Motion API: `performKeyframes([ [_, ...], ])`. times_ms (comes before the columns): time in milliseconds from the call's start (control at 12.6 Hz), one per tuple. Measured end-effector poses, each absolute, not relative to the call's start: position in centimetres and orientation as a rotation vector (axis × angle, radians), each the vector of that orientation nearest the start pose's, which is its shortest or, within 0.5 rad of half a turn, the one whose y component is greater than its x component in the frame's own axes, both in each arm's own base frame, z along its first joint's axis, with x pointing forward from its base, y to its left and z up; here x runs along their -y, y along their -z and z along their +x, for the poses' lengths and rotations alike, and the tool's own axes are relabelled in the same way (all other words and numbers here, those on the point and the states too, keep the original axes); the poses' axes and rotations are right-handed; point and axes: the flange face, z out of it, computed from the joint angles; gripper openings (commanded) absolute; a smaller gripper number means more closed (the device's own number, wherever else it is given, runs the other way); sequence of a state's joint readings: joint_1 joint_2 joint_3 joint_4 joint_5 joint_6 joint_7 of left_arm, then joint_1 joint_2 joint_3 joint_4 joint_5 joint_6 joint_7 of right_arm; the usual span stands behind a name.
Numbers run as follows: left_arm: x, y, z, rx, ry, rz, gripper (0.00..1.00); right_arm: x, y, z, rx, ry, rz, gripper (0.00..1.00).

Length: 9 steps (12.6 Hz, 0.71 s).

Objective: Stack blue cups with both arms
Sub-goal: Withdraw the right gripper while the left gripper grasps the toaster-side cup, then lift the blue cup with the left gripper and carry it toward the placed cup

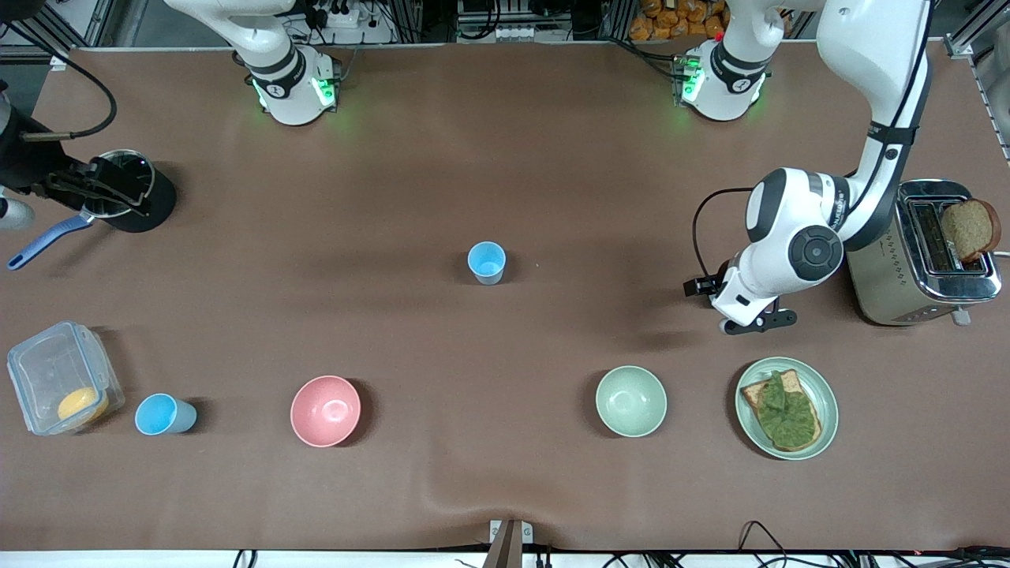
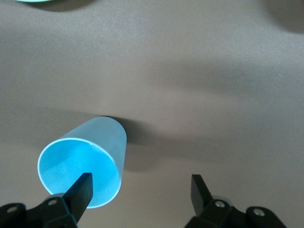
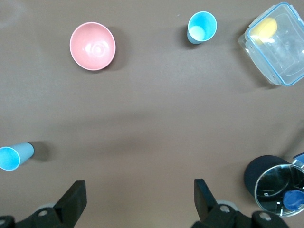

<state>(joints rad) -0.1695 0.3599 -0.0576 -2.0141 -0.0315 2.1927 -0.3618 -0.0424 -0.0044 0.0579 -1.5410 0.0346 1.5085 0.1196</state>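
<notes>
No stacking is done yet. The centre cup [image 1: 486,263] stands mid-table; the second cup [image 1: 164,414] is beside the clear container [image 1: 63,379], toward the right arm's end. The third cup [image 2: 85,161] is seen just at one finger of the left gripper [image 2: 142,183], whose jaws are wide and empty. The left arm is bent low beside the toaster [image 1: 919,252]. The right gripper [image 3: 140,199] waits high near the pot [image 1: 126,185], spread wide and holding nothing.

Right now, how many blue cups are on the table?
3. The middle cup stands mid-table. The second cup is beside the clear container. The third cup, below the left end effector, is hidden from the front camera.
</notes>
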Motion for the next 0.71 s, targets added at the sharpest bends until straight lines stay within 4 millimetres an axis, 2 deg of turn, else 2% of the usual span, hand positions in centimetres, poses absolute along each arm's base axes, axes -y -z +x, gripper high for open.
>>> performKeyframes([
  [237, 12.9, -25.4, 56.7, 0.252, -0.284, -3.11, 0.89, -2.3, -63.7, 54.4, -0.121, -0.057, -3.108, 1.0],
  [554, 12.7, -23.6, 55.9, 0.256, -0.287, -3.108, 0.66, -2.6, -63.7, 54.3, -0.113, -0.068, -3.108, 1.0],
  [712, 12.6, -23.0, 55.6, 0.258, -0.286, -3.108, 0.59, -2.6, -63.6, 54.3, -0.113, -0.074, -3.109, 1.0],
])
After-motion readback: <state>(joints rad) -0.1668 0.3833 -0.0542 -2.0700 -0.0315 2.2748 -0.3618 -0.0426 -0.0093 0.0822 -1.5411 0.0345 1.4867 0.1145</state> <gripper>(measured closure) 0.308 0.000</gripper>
